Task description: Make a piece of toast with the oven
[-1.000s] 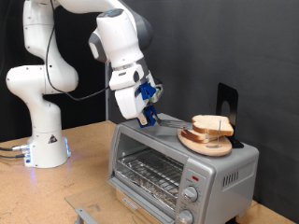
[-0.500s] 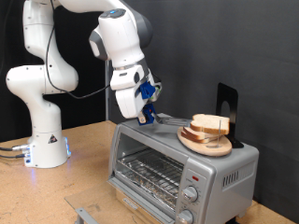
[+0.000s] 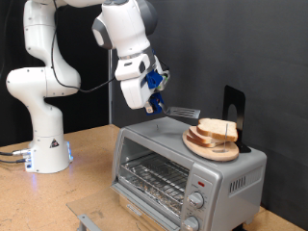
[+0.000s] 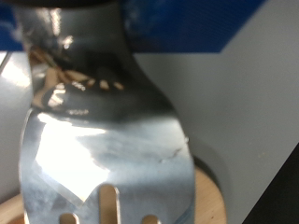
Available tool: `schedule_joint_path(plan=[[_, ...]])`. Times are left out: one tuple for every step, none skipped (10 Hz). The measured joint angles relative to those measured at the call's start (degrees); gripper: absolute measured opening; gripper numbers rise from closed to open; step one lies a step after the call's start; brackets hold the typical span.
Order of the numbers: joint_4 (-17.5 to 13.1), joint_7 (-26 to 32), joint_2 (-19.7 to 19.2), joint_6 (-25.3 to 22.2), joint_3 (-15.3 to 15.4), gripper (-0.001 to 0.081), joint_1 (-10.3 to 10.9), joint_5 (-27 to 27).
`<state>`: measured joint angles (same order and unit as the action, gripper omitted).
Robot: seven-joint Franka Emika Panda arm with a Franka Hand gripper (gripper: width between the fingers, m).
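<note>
A shiny metal spatula (image 4: 98,140) fills most of the wrist view, its slotted blade catching bright reflections, the handle end running up into shadow near twelve o'clock. Past the blade's far edge, from six round to four o'clock, peeks a curved tan wooden plate (image 4: 207,201). Blue parts (image 4: 201,21) sit around one o'clock against grey.

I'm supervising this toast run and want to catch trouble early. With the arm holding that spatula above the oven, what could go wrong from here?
The gripper holds a metal spatula above the oven, its blade a little higher than the slices of toast. A push lower down could slide the toast off the wooden plate instead of lifting it.

The plate sits on the oven's top close to its front edge, so a shove might shift it off.

The oven's door looks open, so the toast has a way in.
</note>
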<state>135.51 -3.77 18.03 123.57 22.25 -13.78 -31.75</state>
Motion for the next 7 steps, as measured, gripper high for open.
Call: schedule_joint_path(plan=[[-0.05, -0.07, 0.19, -1.41, 0.00, 0.0400, -0.03, 0.55], [-0.05, -0.14, 0.43, -3.07, 0.00, 0.0400, -0.04, 1.49], [-0.08, -0.49, 0.56, -4.25, 0.01, 0.0400, -0.05, 2.35], [-0.20, -1.30, 0.58, -4.56, 0.05, 0.0400, -0.05, 3.28], [-0.44, -2.13, 0.56, -4.56, 0.11, 0.0400, -0.05, 4.26], [-0.79, -2.59, 0.42, -4.56, 0.18, 0.0400, -0.08, 6.00], [-1.24, -3.15, -0.08, -4.49, 0.38, 0.0400, -0.22, 8.29]])
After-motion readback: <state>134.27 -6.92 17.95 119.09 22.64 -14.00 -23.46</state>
